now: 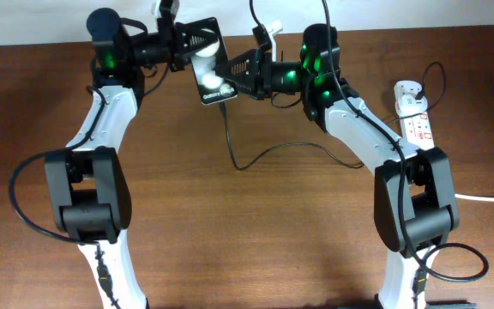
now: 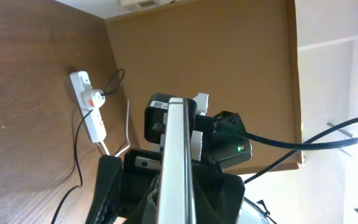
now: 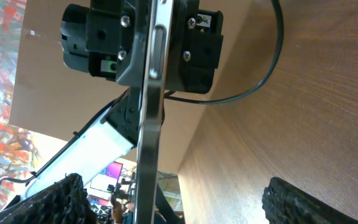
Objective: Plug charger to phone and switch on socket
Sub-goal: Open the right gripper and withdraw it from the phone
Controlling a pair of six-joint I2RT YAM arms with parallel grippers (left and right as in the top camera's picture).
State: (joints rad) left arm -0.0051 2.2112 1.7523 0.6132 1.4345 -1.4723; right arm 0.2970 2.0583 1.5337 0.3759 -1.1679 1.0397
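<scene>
The right gripper's ribbed black fingers fill the lower corners of its own wrist view. They stand wide apart, so the right gripper is open. The phone rises edge-on between them and touches neither pad.

The left gripper is clamped on the phone, one black finger block pressed to each face. It holds the phone off the brown tabletop at the far middle of the scene. From overhead the glossy screen faces up, with two white spots and small white text (the text sits at the end nearer the robot).

The charger, a thin black cable, reaches the phone's near end. From there it drops to the tabletop, curves right and runs on toward the socket. Whether its plug tip is seated in the phone cannot be told.

The socket lies flat on the right side of the tabletop, just beside the right arm's elbow and well apart from the phone. Red marks show on its face. Its thick white cord trails off to the right edge.
</scene>
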